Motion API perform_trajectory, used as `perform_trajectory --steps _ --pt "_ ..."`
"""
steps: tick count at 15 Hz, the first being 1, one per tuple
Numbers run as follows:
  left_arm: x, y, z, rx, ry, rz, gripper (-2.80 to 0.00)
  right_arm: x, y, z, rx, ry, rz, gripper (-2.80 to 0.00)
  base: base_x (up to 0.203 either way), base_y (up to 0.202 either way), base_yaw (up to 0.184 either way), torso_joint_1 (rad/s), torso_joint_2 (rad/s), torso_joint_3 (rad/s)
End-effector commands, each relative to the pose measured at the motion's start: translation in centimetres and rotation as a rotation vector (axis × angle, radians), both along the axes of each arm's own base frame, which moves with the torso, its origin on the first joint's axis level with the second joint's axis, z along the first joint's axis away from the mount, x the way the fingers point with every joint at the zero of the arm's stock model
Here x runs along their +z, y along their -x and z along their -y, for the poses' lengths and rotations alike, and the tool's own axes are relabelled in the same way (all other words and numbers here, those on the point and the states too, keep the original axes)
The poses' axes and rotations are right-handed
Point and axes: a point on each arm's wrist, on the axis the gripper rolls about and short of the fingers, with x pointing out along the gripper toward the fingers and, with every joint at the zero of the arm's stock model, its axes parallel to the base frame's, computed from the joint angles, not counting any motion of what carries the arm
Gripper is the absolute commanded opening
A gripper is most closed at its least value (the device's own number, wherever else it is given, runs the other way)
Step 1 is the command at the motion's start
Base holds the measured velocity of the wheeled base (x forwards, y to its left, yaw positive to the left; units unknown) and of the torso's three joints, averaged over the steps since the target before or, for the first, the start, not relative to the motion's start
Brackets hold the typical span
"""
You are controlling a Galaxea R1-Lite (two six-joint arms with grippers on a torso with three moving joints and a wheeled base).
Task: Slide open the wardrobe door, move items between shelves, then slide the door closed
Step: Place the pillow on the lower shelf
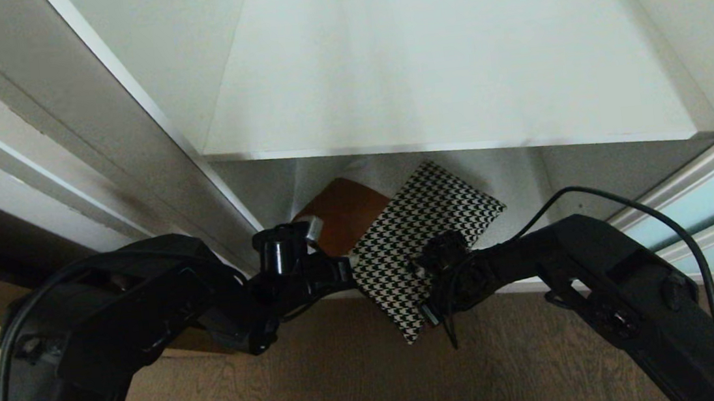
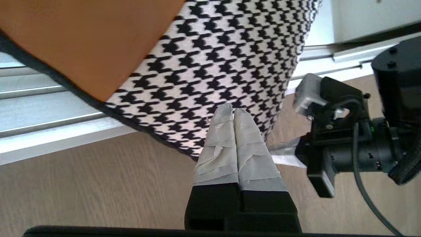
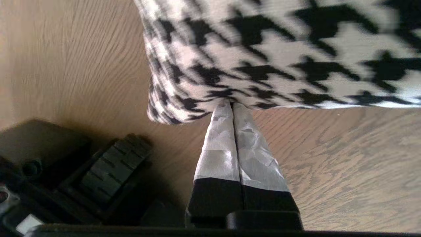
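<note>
The patchwork cushion (image 1: 425, 226) (image 2: 213, 59) (image 3: 279, 49), with brown and houndstooth patches showing, hangs tilted at the wardrobe's open front, under the upper shelf (image 1: 435, 55). Its near corner sticks out over the floor. My left gripper (image 1: 349, 273) (image 2: 233, 110) is shut, its taped tips lying against the houndstooth patch by the cushion's left edge. My right gripper (image 1: 422, 265) (image 3: 231, 104) is shut too, its tips pressed into the right edge, where the fabric dimples. The cushion sits between the two. The sliding wardrobe door (image 1: 711, 205) stands pushed to the right.
The wardrobe's white side wall (image 1: 128, 137) runs down the left. The silver bottom track (image 2: 49, 112) lies just under the cushion. Wood-grain floor (image 1: 348, 385) spreads in front. The lower shelf (image 1: 524, 171) shows dimly behind the cushion.
</note>
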Motion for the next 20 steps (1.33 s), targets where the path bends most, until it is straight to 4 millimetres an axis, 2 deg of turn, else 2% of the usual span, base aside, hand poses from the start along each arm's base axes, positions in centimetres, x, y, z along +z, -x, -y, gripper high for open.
perform_trajectory --steps 1,3,8,12,15,18,20 --pt "0.1 -0.1 -0.2 0.003 0.005 0.006 -2.8 1.0 0.1 0.0 0.019 -0.008 0.006 -2.8 0.0 0.0 0.0 0.0 0.0 0.0" --pt "0.2 -0.2 -0.2 -0.002 0.007 0.008 -2.8 2.5 0.4 0.0 0.048 -0.054 -0.019 -2.8 0.0 0.0 0.0 0.0 0.0 0.0" --pt "0.4 -0.3 -0.7 -0.009 0.02 0.006 -2.8 4.1 1.9 0.3 0.083 -0.073 -0.1 -2.8 0.0 0.0 0.0 0.0 0.0 0.0" --pt "0.9 -0.1 -0.8 -0.006 0.029 0.014 -2.8 3.8 2.3 -1.0 0.115 -0.062 -0.098 -2.8 0.0 0.0 0.0 0.0 0.0 0.0" --pt "2.2 0.7 -1.4 -0.001 0.047 0.037 -2.8 3.5 2.4 -1.7 0.132 -0.061 -0.096 -2.8 0.0 0.0 0.0 0.0 0.0 0.0" --pt "2.7 1.0 -1.8 -0.011 0.061 0.061 -2.8 2.5 2.6 -3.0 0.157 -0.056 -0.102 -2.8 0.0 0.0 0.0 0.0 0.0 0.0" --pt "2.6 0.9 -2.0 -0.007 0.06 0.055 -2.8 2.3 2.7 -3.1 0.178 -0.044 -0.092 -2.8 0.0 0.0 0.0 0.0 0.0 0.0"
